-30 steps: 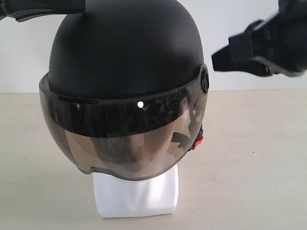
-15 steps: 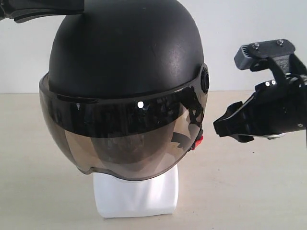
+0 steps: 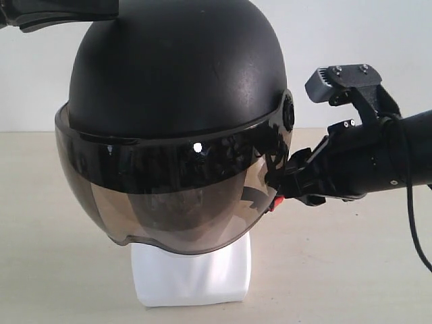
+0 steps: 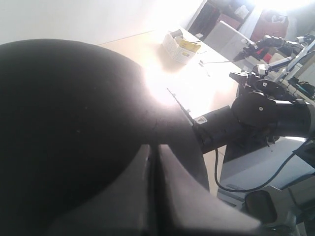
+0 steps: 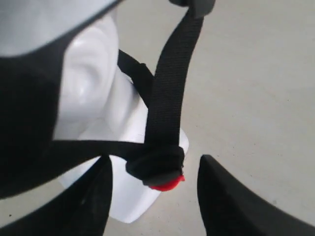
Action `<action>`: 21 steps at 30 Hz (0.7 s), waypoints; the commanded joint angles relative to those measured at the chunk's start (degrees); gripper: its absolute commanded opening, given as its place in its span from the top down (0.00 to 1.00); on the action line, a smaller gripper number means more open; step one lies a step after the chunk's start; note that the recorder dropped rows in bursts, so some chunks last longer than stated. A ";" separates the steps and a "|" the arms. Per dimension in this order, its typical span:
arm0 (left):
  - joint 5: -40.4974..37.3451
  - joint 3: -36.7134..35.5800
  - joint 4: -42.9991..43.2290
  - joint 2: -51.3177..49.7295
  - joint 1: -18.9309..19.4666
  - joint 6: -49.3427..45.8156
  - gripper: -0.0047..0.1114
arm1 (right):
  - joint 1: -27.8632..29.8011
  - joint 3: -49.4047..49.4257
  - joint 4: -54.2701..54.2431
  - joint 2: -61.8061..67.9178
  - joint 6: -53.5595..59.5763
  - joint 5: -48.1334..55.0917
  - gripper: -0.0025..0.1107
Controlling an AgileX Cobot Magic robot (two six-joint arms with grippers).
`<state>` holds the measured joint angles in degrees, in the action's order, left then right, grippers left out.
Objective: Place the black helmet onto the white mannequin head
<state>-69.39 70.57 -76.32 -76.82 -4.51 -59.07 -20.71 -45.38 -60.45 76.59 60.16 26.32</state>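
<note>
Helmet (image 3: 175, 74) is seated over the mannequin head (image 3: 192, 277): crown and face covered, only the neck and squarish base showing below the visor (image 3: 169, 196). The head stands upright on the table (image 3: 351, 270). Right pincer (image 5: 155, 164) is beside the head's neck with its jaws apart. They straddle the hanging chin strap (image 5: 170, 88) at its red buckle (image 5: 165, 184), and I see no contact. Left pincer (image 4: 153, 152) is above the head, over the helmet's crown, with its jaws pressed together and nothing between them. I cannot tell whether it touches the shell.

Handling, my estimate: the shell is stiff, and its rounded matte dome offers no bite, so any hold belongs on the lower rim or the strap. The strap is soft webbing, limp and easy to pinch, but it gives little control over the shell. The visor looks glossy and scratch-prone, so I would keep the jaws off it. The head looks glossy and possibly light, so a sideways tug on the strap could rock or tip it.

Count: one helmet, one visor, one strap, one buckle, one mannequin head, two pincers.
</note>
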 commanded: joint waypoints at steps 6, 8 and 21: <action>0.40 -0.54 2.01 -0.05 -0.11 0.34 0.92 | 0.18 0.90 -13.09 4.19 13.65 0.08 0.52; 0.40 -0.54 2.01 -0.05 -0.11 0.34 0.92 | 0.18 0.90 -14.49 5.28 16.13 -0.99 0.44; 0.20 -0.54 2.28 -0.05 -0.11 1.15 0.92 | 0.18 0.78 -17.19 10.11 20.16 -6.79 0.94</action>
<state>-69.49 70.57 -76.32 -76.82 -4.51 -58.95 -20.71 -44.55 -77.45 86.51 79.57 21.47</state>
